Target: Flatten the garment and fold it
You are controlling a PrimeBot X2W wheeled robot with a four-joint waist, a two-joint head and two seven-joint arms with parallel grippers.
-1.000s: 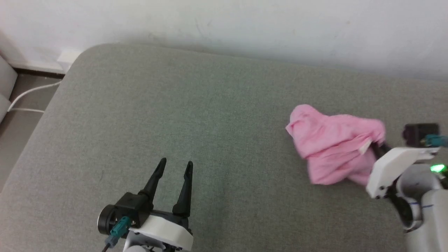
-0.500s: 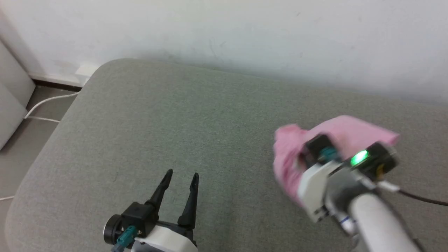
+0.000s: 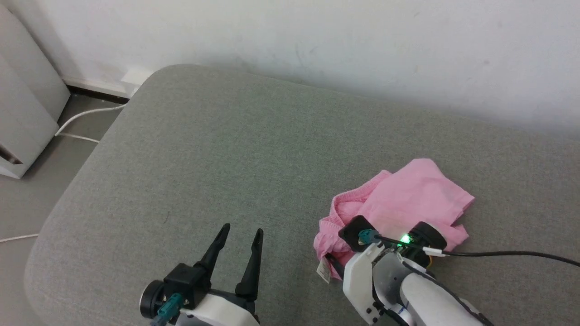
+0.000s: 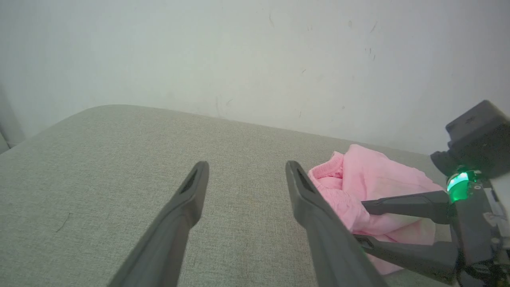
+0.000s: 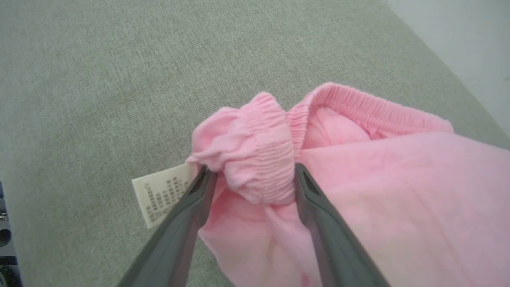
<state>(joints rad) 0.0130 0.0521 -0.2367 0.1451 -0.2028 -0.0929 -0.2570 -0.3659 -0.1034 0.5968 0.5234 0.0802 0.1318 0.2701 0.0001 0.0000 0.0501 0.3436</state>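
Pink shorts crumpled on grey cushion, nothing flattened or folded; right gripper spread loose around waistband, left gripper open, empty

Garment lies heaped on the cushion, right of centre, toward the near edge. Wall stands behind the cushion. Floor lies to the left, with a cable on it near the cushion's far-left corner. Left claw is over the near part of the cushion, left of the garment and apart from it. Right claw is at the garment's near-left end, with the bunched waistband between its two fingers. Label sticks out there, just beside one finger.
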